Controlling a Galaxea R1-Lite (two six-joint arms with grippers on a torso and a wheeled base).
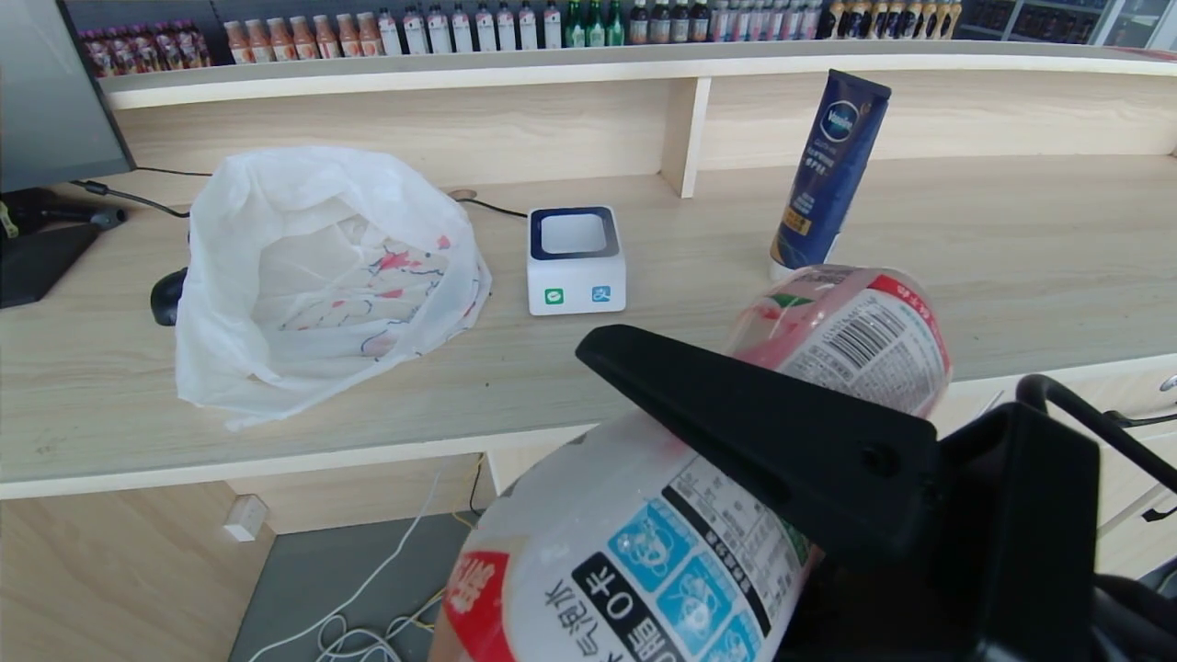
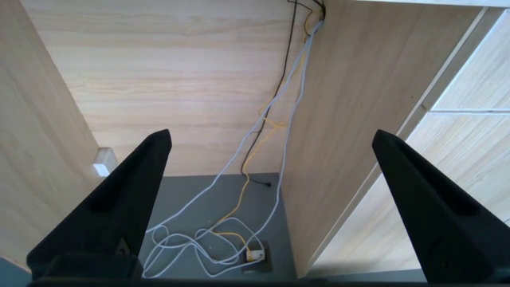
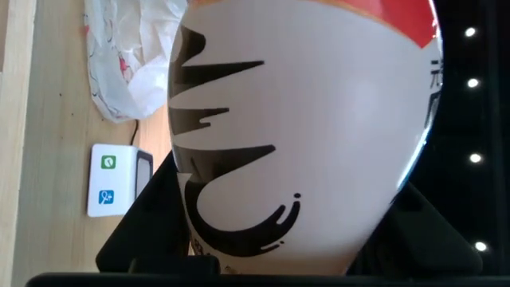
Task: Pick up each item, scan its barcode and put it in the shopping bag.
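r gripper: fingers squeeze 1 bottle, one finger each side.
bottle spot: up in the air, tipped, in front of the counter edge.
bottle label: white & red w/ lots of print; 1 barcode faces up.
l gripper: fingers wide apart, nothing btw them; cables on the floor past them.
scanner: 1 white box on counter, 2 small signs on front, 1 green, 1 blue.
shopping bag: 1, white, open, just left of scanner.
tube: 1, dark blue w/ print, standing up on counter.
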